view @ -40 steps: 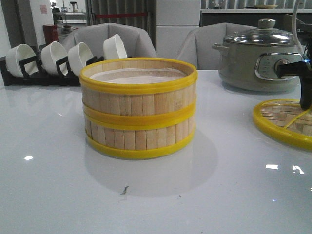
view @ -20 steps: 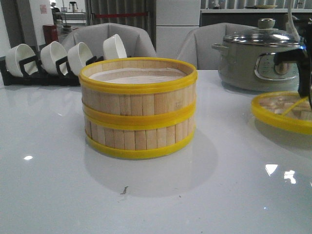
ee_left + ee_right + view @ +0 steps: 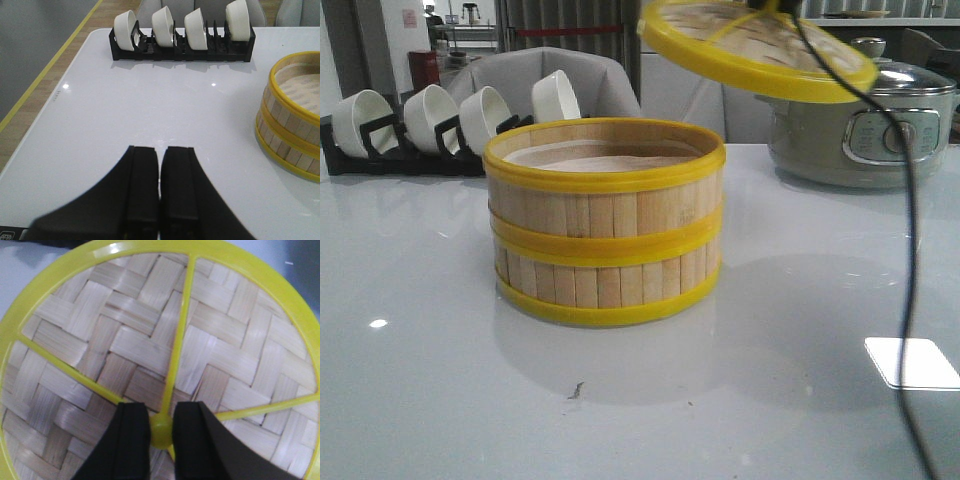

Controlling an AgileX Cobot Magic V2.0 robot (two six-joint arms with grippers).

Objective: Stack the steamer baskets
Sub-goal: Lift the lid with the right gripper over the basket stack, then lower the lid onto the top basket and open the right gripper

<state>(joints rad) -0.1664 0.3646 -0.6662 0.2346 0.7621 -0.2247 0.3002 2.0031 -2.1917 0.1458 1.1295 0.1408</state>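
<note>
My two steamer baskets (image 3: 604,222) stand stacked one on the other in the middle of the white table (image 3: 420,400), the upper one's white liner showing inside its yellow rim. My right gripper (image 3: 161,432) is clamped on the yellow knob (image 3: 161,432) at the hub of the woven-bamboo lid (image 3: 150,355), one black finger on each side of it. In the front view that lid (image 3: 755,45) hangs tilted in the air, above and to the right of the stack, clear of the table. My left gripper (image 3: 160,195) hangs over bare table with its fingers pressed together and nothing between them, the stack off to one side. Behind the baskets sits a black rack of white bowls (image 3: 430,120), and on the right a grey-green electric pot (image 3: 860,135) with a glass lid.
</note>
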